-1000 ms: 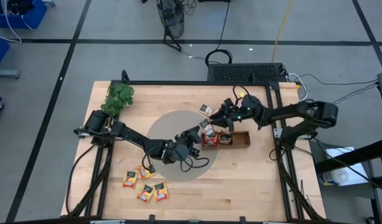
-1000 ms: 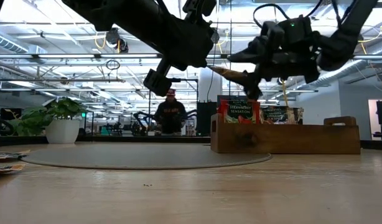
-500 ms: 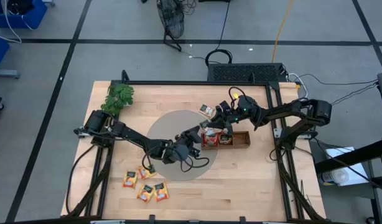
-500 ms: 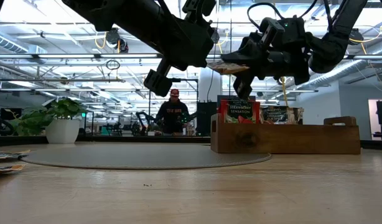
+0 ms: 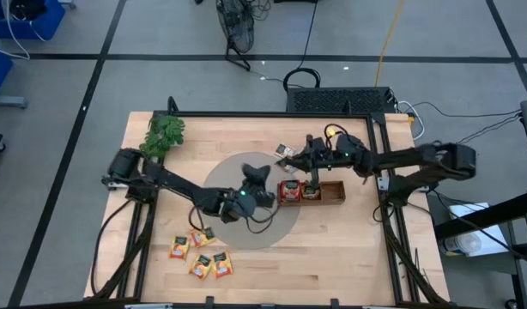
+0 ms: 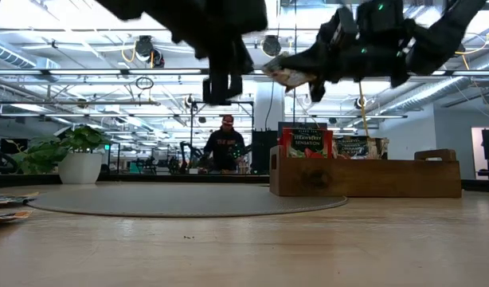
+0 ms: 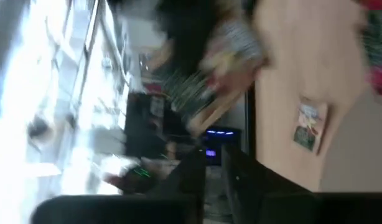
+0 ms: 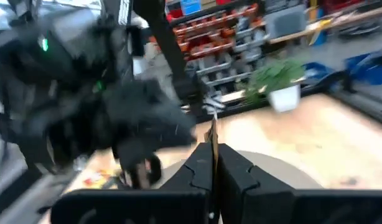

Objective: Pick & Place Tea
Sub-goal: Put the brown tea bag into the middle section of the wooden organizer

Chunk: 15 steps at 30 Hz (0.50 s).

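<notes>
The wooden table [image 5: 332,240] has a grey round mat [image 5: 225,176]. Beside the mat stands the brown tray [image 5: 332,192] with red tea sachets [image 5: 290,191]. Above the tray, the right gripper [image 5: 291,158] pinches one sachet [image 5: 283,152] tight. The left gripper [image 5: 259,174] hangs over the mat; its fingers are too blurry to tell. More sachets [image 5: 200,256] lie near the mat's other side. A person [image 6: 226,147] stands far behind the tray.

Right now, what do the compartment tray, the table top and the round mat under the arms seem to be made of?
Compartment tray: brown wood, matte, with visible board edges and a cut handle end. Table top: pale wood, apparently butcher-block, shown by its lengthwise strips and grain. Round mat: thin, flat and grey, with no sheen; possibly rubber or felt, the look leaves that open.
</notes>
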{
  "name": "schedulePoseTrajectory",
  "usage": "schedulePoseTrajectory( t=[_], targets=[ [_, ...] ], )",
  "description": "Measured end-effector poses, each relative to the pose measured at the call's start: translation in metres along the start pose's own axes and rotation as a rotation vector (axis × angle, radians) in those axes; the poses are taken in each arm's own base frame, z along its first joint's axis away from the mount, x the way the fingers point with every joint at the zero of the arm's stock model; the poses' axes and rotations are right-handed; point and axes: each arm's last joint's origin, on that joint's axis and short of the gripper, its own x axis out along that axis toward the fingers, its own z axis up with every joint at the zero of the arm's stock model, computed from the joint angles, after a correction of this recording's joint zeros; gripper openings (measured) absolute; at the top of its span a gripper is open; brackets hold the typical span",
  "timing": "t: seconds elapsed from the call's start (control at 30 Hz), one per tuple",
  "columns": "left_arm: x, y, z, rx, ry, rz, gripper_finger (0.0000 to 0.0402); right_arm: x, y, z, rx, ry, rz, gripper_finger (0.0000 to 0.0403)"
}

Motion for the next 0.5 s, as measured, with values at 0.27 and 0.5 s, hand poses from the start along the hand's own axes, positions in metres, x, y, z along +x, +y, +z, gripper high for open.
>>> schedulePoseTrajectory(
  t=[0.27, 0.5],
  targets=[
    [0.009, 0.071, -0.048, -0.599, -0.113, -0.403, 0.0129, -0.017, 0.076, -0.01, -0.198, 0.177, -0.136, 0.0],
    [0.045, 0.091, -0.08, -0.854, -0.165, -0.638, 0.0135, -0.041, 0.129, -0.061, -0.265, 0.179, -0.296, 0.0]
  ],
)
